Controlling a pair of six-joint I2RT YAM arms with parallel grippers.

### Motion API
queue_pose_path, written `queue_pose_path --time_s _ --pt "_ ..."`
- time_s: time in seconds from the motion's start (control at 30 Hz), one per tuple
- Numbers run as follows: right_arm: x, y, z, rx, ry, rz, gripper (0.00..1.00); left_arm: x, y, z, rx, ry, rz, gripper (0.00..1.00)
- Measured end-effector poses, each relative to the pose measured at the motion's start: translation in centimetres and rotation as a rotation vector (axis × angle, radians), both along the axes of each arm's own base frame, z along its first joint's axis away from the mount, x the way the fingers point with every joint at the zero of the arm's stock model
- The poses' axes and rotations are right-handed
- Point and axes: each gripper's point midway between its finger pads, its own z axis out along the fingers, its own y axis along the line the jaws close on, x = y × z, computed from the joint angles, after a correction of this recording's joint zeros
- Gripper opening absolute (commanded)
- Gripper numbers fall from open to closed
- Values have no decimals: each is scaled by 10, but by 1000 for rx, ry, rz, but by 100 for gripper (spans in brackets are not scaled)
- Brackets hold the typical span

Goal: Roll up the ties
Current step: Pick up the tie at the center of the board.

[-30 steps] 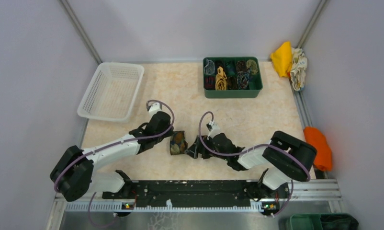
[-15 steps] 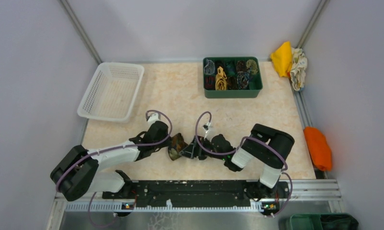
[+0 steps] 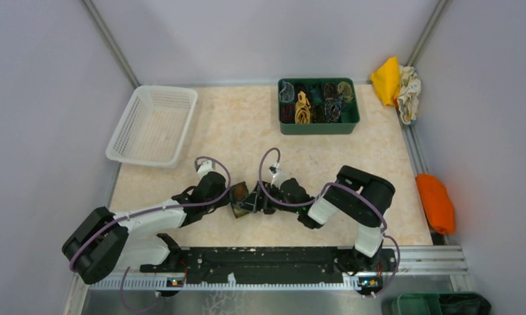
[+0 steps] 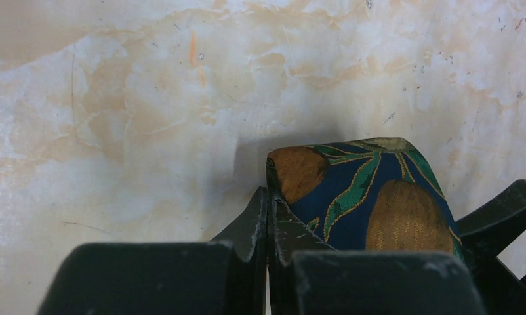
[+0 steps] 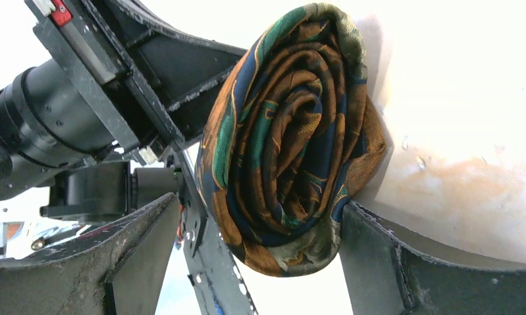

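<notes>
A dark blue-brown tie (image 3: 241, 197) with orange-gold and teal blotches is rolled into a coil near the table's front middle. In the right wrist view the coil (image 5: 286, 138) shows end-on between my right gripper's (image 5: 260, 220) open jaws; one finger (image 5: 372, 256) touches it, the other stands apart. My left gripper (image 4: 268, 213) is shut, against the left edge of the tie (image 4: 359, 190). In the top view the left gripper (image 3: 230, 196) and right gripper (image 3: 256, 201) meet at the roll from both sides.
A green bin (image 3: 318, 128) holding several rolled ties stands at the back. A white basket (image 3: 152, 125) is at the back left. Yellow and white cloths (image 3: 395, 82) and an orange cloth (image 3: 436, 202) lie off the table's right edge.
The right gripper has moved left, up to the roll, and its arm has folded in. The left gripper has come down against the roll's left side.
</notes>
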Motion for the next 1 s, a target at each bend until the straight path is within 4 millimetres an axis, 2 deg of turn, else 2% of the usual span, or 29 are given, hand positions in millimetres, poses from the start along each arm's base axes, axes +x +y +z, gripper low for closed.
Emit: queue_pose_path --time_s 0.13,0.37,0.47,0.53,0.67,0.83,1.0 --pt "6 7 1 -21 -10 4 80 -2 3 0 3 -1 2 0" --pt "17 13 -9 -61 -14 -2 53 -3 6 2 7 -9 9 0" --pt "19 16 -14 -65 -13 4 48 -2 7 2 13 -13 11 0" --pt "20 18 -16 -63 -15 11 40 -1 8 2 17 -14 13 0" --pt "19 18 -19 -70 -23 18 34 -2 10 0 25 -10 19 0" --pt "21 18 -21 -92 -41 30 32 -6 31 3 103 44 113 0" --pt "22 20 -21 -120 -66 52 38 -13 51 5 169 76 179 0"
